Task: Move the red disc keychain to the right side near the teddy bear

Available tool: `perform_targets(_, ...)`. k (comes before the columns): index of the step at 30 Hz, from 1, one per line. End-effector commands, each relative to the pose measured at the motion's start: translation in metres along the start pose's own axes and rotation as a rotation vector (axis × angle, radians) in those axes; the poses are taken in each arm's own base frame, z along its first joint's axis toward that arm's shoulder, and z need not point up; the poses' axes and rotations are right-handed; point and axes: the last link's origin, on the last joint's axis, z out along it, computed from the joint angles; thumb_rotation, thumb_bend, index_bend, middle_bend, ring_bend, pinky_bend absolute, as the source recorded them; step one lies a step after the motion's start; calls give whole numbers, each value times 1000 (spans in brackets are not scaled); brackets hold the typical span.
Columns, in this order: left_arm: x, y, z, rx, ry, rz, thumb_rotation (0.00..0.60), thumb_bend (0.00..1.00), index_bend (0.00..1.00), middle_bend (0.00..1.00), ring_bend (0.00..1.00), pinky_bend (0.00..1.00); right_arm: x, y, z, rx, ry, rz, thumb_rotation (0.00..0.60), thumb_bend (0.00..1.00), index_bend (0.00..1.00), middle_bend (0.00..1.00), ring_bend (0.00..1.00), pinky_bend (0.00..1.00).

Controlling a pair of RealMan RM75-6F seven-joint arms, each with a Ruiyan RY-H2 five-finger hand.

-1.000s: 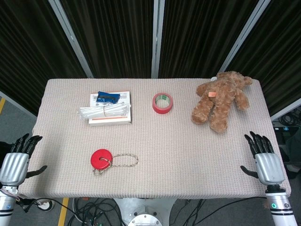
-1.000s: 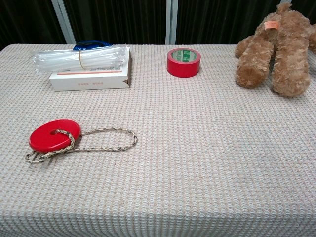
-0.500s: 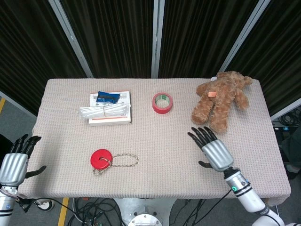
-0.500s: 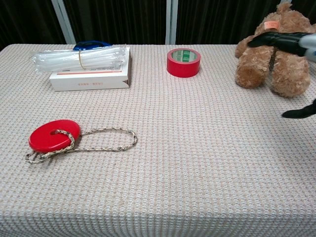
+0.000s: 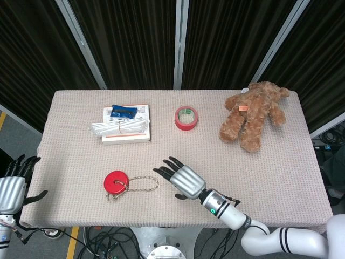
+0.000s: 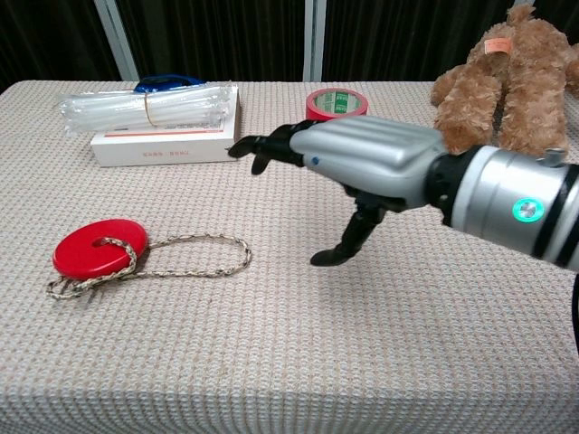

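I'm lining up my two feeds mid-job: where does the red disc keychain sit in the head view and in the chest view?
Head view: the red disc keychain lies lower left of centre on the table, its cord looping toward the right hand.
Chest view: the keychain lies at the left edge, mid-height, ahead of the right hand's fingers.
Shared landmark: the red tape roll, at the far side, mid-table.

My right hand (image 6: 362, 167) looks brushed silver metal w/ matt black fingers; the table (image 5: 269, 172) wears rough woven beige cloth; red disc keychain (image 6: 98, 247) is smooth, glossy plastic w/ braided cord; teddy bear (image 5: 255, 112) is shaggy brown plush.
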Motion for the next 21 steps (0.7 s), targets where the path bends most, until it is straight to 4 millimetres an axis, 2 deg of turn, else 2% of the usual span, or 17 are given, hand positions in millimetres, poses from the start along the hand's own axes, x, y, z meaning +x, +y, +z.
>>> perform_targets(1,0,-3,0,8,1,-1,600,15,147,142,24,121,-9,-11,21,43,-39,-12,600,74,0,196,0,0)
perform_targets(8,2,-7,-3,17,5,3,600,16,147,142,24,121,-20,-24,39,81,-84,-20,600,87,0,221,0,0)
perform_targets(14,0,-10,-3,24,0,0,600,16,147,142,24,121,-28,-26,45,76,-105,-12,600,115,0,237,0,0)
perform_targets(21,0,-12,-4,30,1,-4,600,16,148,142,24,121,-33,-24,48,62,-122,7,600,189,0,308,0,0)
